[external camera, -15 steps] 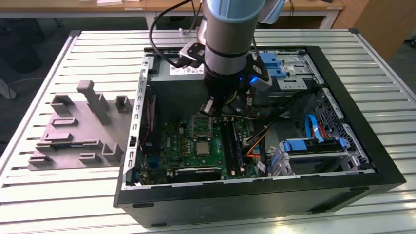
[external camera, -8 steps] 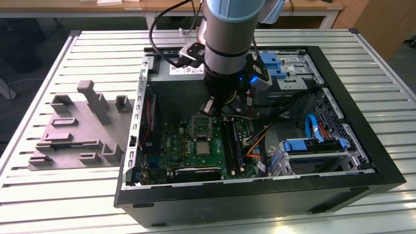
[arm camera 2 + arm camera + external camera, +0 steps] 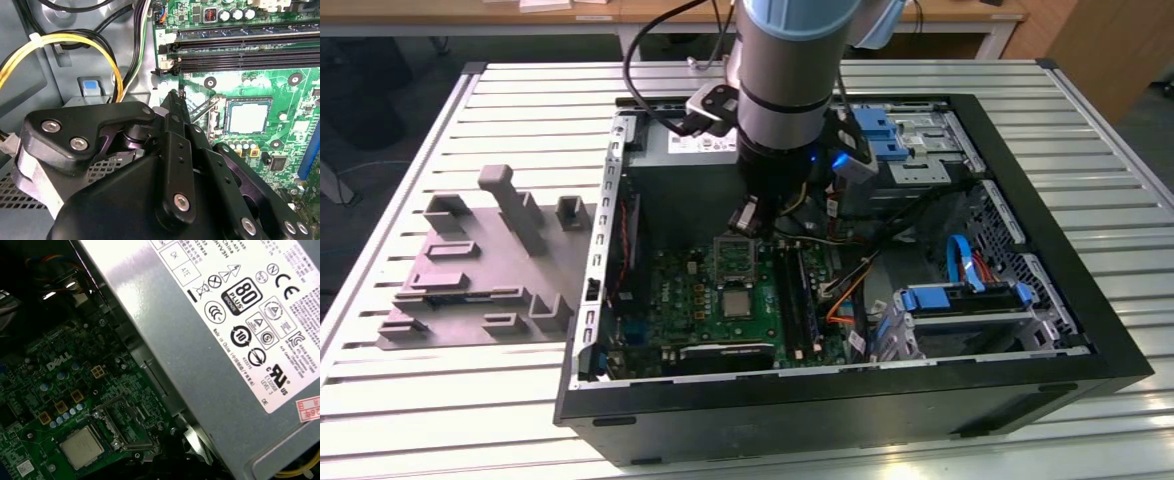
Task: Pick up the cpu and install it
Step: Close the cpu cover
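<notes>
The cpu is a small silvery square lying flat in its socket on the green motherboard; both wrist views show it too, cpu and cpu. The socket's metal frame stands swung open beside the chip, and its thin lever slants up next to the gripper tip. My gripper hangs inside the case just behind the socket. Seen in the second wrist view, the gripper is shut, its black fingers meeting in a narrow tip with nothing seen between them.
A large grey power supply with a white label stands close beside the socket. Black memory slots and yellow and black cables lie nearby. A blue-handled drive cage fills the case's right. A grey fixture sits on the slatted table.
</notes>
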